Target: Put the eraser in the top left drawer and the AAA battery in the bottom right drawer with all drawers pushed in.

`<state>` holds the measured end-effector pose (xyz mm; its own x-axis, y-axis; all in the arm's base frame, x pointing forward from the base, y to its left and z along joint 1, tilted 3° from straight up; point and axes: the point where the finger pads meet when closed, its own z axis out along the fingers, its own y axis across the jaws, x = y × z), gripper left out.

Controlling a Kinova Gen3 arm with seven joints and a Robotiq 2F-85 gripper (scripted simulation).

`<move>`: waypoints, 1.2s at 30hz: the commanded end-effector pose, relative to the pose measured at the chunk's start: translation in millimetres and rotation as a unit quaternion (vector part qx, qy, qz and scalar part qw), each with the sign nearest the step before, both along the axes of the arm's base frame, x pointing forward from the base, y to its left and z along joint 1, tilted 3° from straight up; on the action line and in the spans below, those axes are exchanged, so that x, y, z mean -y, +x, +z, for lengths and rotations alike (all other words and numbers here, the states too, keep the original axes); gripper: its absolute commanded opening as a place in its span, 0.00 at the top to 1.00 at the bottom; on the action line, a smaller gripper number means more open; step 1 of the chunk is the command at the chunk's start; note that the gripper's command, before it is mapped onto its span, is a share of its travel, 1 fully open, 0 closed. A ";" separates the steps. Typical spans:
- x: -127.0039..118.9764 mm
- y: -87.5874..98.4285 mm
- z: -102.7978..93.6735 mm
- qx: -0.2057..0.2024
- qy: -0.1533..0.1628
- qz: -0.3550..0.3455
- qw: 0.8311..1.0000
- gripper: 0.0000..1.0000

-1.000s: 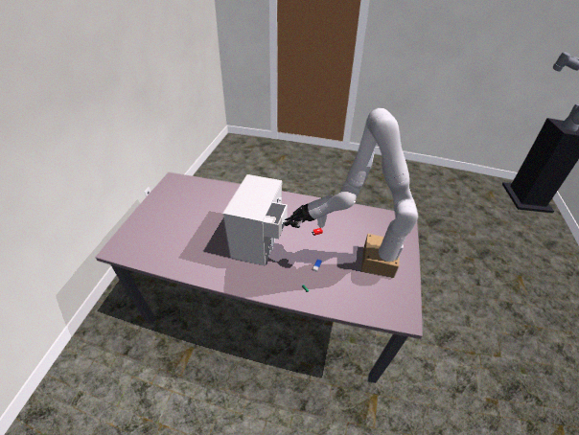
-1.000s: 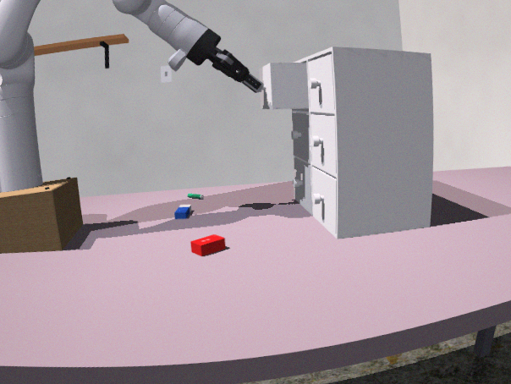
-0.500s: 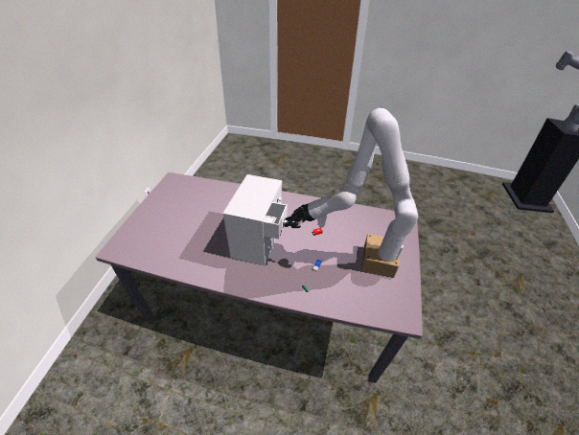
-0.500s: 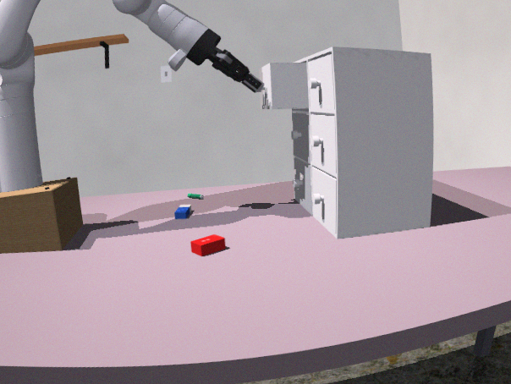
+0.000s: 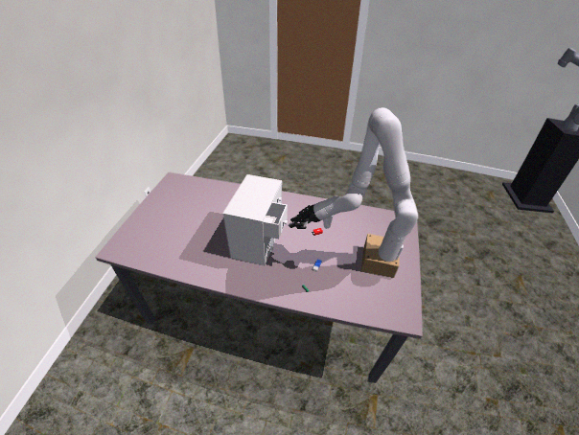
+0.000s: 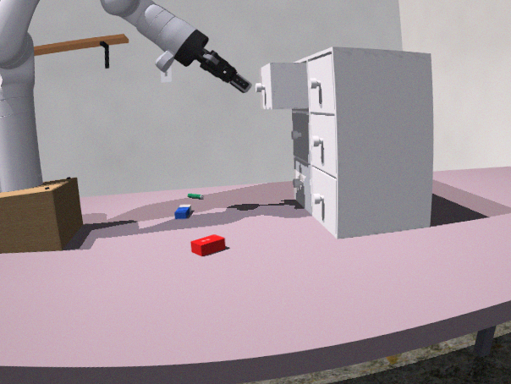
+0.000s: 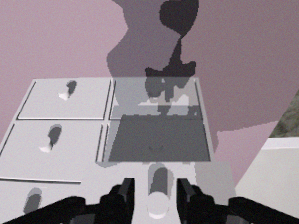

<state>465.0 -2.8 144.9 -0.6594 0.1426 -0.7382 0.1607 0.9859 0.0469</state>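
Just off the jutting drawer's (image 5: 274, 231) (image 6: 288, 85) (image 7: 214, 180) knob (image 5: 285, 223) (image 6: 259, 87) (image 7: 158, 204) | tool (image 5: 294, 225) (image 6: 244, 85) (image 7: 155, 191) parted, empty | slim gap between

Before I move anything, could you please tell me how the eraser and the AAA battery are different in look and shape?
The eraser is blue with a white end; the AAA battery is mostly green. The eraser is a block, whereas the battery is a thin cylinder. The eraser looks wider than the battery. Both lie on the table, outside the drawers.
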 end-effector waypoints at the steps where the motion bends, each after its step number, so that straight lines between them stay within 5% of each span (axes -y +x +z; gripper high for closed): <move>1: -4.1 -14.6 1.6 0.000 -0.001 0.004 1.000 0.67; 19: -5.8 -27.0 6.0 -0.011 0.005 0.003 1.000 0.67; 36: -7.5 -50.0 46.4 -0.012 0.007 0.009 1.000 0.67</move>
<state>415.2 5.3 173.0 -0.7017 0.1395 -0.6987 0.1457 0.9880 0.0509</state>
